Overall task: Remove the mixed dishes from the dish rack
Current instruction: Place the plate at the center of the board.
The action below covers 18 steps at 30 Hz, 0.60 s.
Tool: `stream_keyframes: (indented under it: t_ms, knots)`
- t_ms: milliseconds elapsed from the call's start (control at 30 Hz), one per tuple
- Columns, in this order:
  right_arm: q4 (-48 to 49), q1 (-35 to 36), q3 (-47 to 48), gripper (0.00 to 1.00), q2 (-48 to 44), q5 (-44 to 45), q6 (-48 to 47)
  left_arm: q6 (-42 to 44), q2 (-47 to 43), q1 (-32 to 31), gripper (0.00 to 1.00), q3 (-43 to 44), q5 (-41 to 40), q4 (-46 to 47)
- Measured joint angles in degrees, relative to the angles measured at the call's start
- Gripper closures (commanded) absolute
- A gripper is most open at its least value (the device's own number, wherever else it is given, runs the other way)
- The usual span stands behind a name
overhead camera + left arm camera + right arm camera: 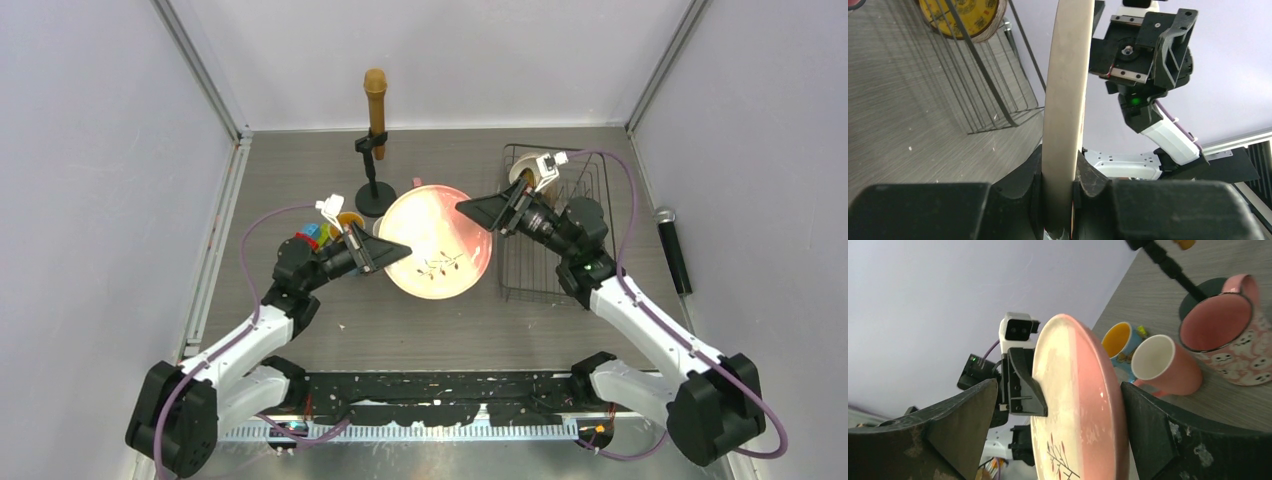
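The large pink-cream plate [435, 243] with a leaf motif is held face up above the table between the two arms, left of the dish rack [560, 260]. My left gripper [388, 252] is shut on its left rim [1064, 125], the edge pinched between both jaws. At the plate's right rim [1083, 410] my right gripper [478, 210] stands open, one finger on each side. A small yellow patterned plate [960, 15] leans in the rack. Three mugs stand on the table beyond the plate: pink patterned [1228, 335], plain pink [1168, 365] and orange with blue [1120, 342].
A microphone stand [375, 195] rises behind the plate. A dark microphone [673, 250] lies along the right wall. Small coloured blocks [310, 236] sit by the left wrist. The rack's wires [993, 80] are close to the plate's right side.
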Motion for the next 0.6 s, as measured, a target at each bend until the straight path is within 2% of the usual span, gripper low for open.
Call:
stream_keyframes:
  t_ms: [200, 367, 600]
  knots:
    - [-9.88, 0.0, 0.0, 0.01, -7.1, 11.82, -6.12, 2.25, -3.48, 0.0, 1.0, -0.92, -0.39, -7.08]
    - [-13.51, -0.02, -0.33, 0.01, -12.63, 19.15, -9.79, 4.68, -7.87, 0.0, 1.0, -2.91, -1.86, -15.04]
    - [-13.73, -0.02, -2.73, 0.01, -15.98, 22.86, -12.59, 7.48, -12.79, 0.0, 1.0, -5.75, -3.13, -26.45]
